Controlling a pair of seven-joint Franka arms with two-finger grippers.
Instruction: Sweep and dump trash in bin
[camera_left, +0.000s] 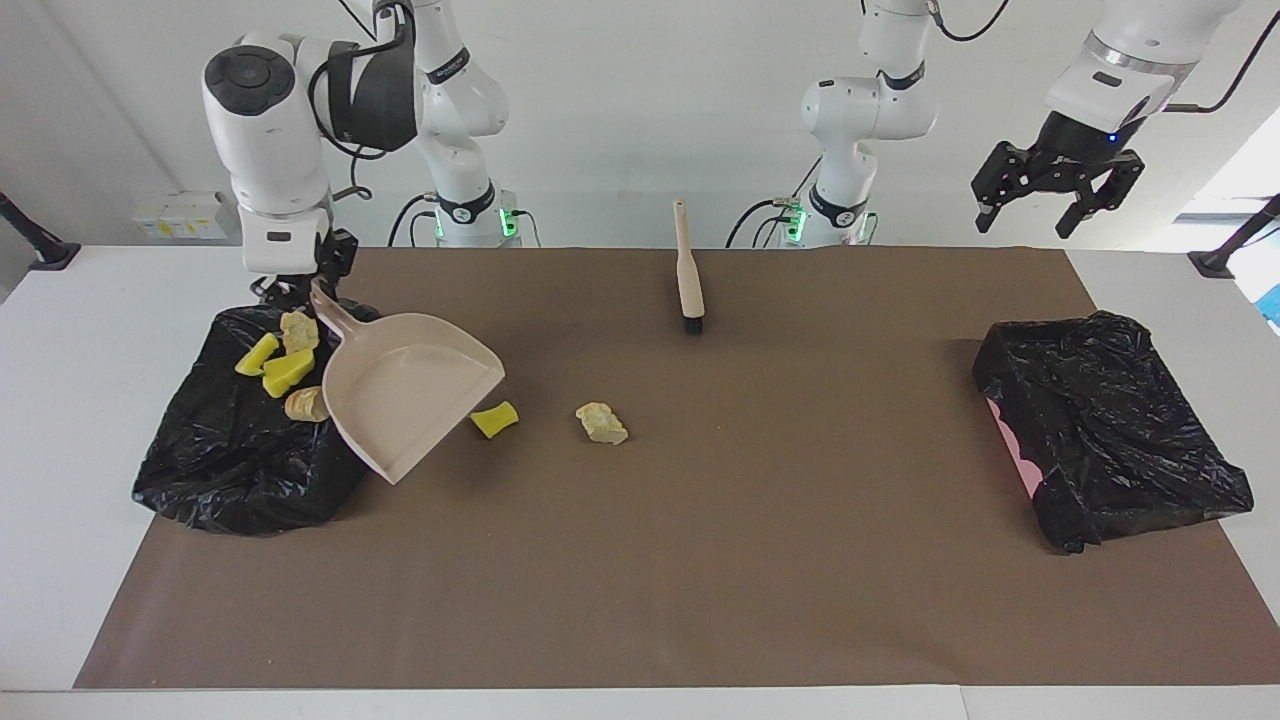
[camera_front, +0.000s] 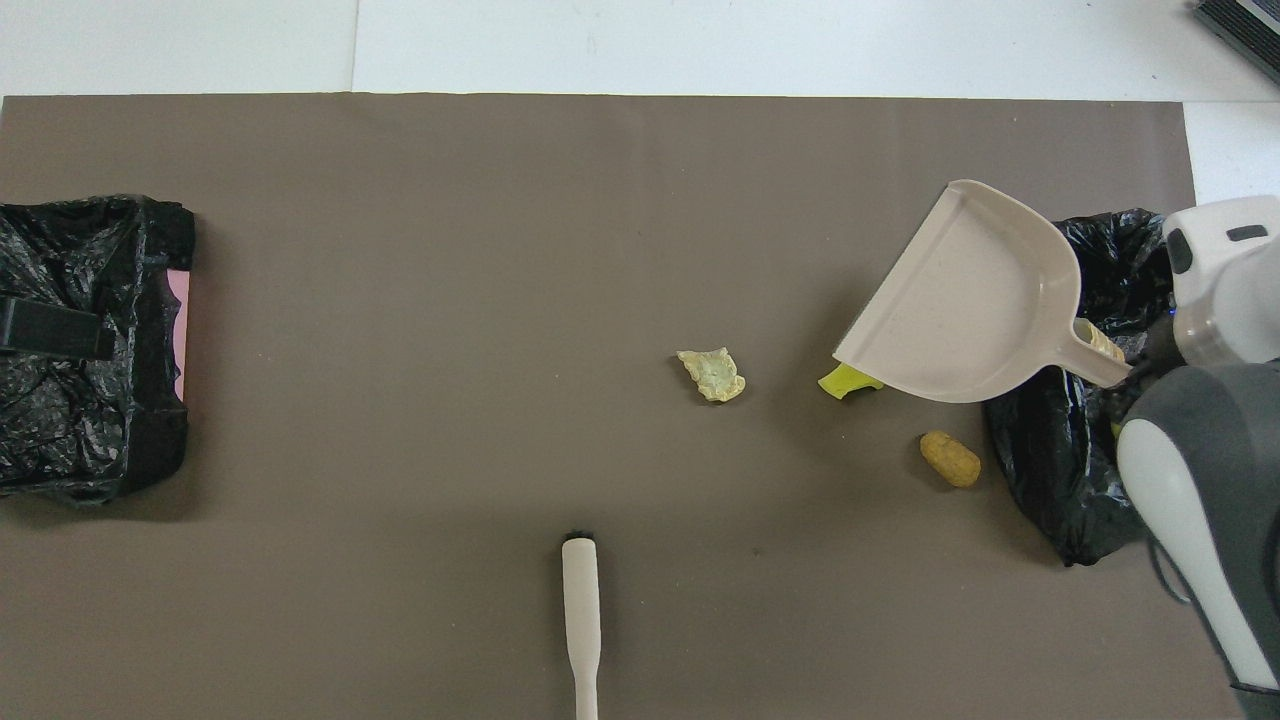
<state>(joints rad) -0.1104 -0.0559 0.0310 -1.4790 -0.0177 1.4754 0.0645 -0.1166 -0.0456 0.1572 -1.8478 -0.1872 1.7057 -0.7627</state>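
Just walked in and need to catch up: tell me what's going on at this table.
The right claw is shut on the handle of the empty beige dustpan, holding it over the mat beside the black-lined bin at its end. Four trash pieces lie in that bin. A yellow sponge piece, a pale chunk and an orange-brown nugget remain on the mat. The brush lies untouched. The left claw waits, open, raised near the second bin.
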